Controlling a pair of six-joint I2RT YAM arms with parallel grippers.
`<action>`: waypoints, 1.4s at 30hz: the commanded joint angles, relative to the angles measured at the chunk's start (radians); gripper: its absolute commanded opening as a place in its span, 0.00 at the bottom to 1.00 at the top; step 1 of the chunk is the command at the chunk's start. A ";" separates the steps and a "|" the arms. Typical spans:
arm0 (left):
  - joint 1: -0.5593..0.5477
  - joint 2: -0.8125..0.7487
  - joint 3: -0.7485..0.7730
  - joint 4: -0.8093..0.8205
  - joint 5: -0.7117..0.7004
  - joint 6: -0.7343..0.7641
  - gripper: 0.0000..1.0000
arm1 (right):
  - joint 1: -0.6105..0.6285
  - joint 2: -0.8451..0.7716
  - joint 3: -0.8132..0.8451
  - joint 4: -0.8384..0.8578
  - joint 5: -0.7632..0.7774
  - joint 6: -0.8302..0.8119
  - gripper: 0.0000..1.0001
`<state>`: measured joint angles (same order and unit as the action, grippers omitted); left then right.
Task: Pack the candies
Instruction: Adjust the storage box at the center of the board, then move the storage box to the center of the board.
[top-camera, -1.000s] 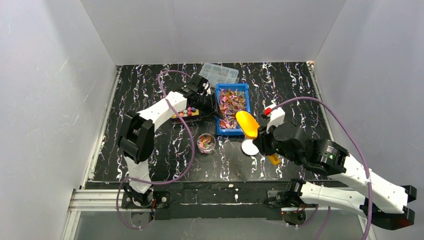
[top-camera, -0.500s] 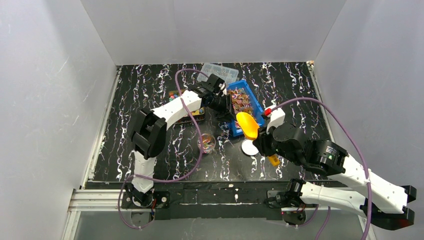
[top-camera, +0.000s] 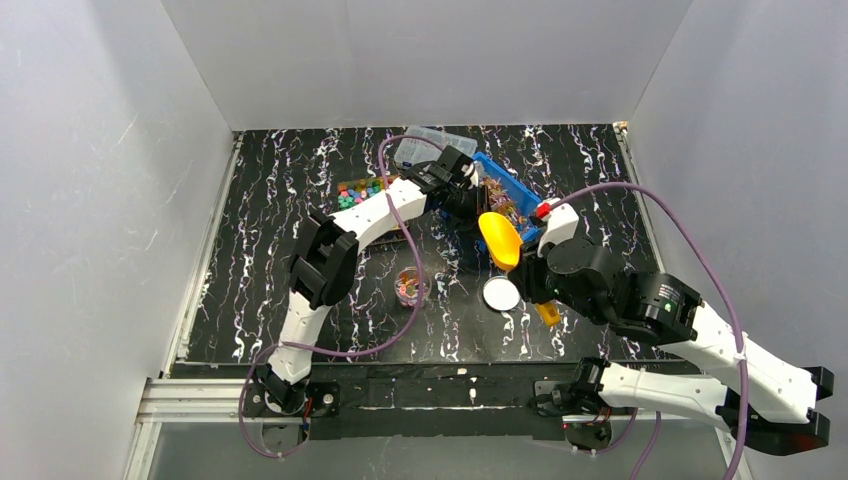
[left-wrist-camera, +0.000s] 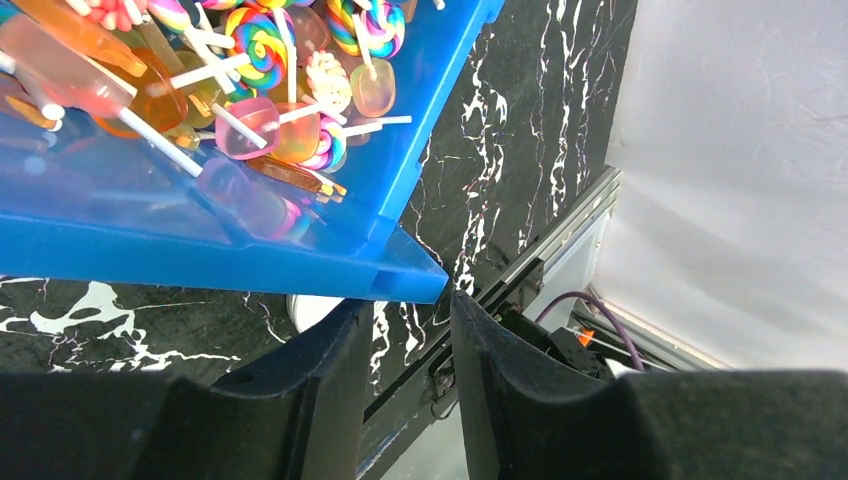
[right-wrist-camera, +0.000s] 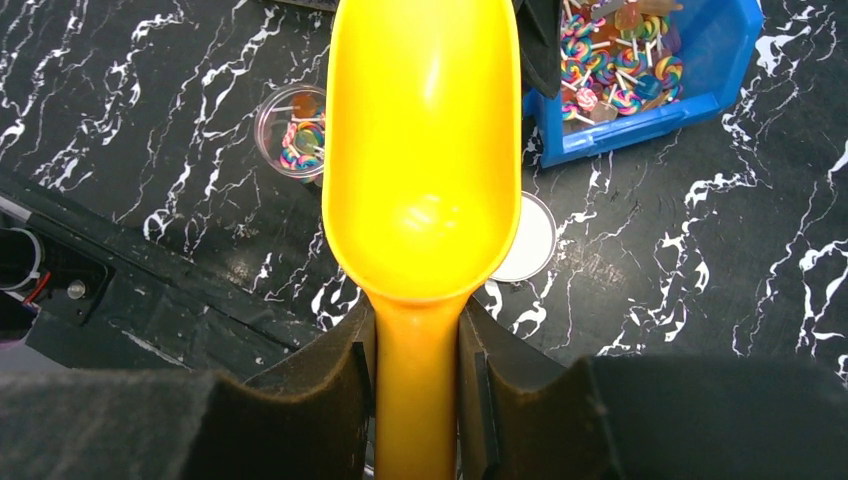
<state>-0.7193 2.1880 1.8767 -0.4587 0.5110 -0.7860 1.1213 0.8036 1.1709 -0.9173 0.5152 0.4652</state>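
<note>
Left pincer (left-wrist-camera: 406, 308) has swung the blue bin (left-wrist-camera: 150, 255) askew.

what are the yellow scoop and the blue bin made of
Yellow scoop: looks like glossy moulded plastic, going by the soft highlights on its bowl. Blue bin: probably smooth, slightly see-through plastic; candies show faintly through its wall.
</note>
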 joint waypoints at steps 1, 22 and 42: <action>0.008 -0.056 0.007 0.002 -0.042 0.057 0.35 | 0.003 0.020 0.063 -0.008 0.050 0.030 0.01; 0.133 -0.541 -0.182 -0.343 -0.305 0.300 0.59 | 0.003 0.133 0.099 0.080 0.052 -0.024 0.01; 0.520 -0.628 -0.228 -0.512 -0.396 0.470 0.68 | 0.003 0.361 0.069 0.323 -0.112 -0.130 0.01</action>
<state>-0.2314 1.5600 1.6485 -0.9367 0.0925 -0.3557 1.1213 1.1481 1.2251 -0.6987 0.4377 0.3626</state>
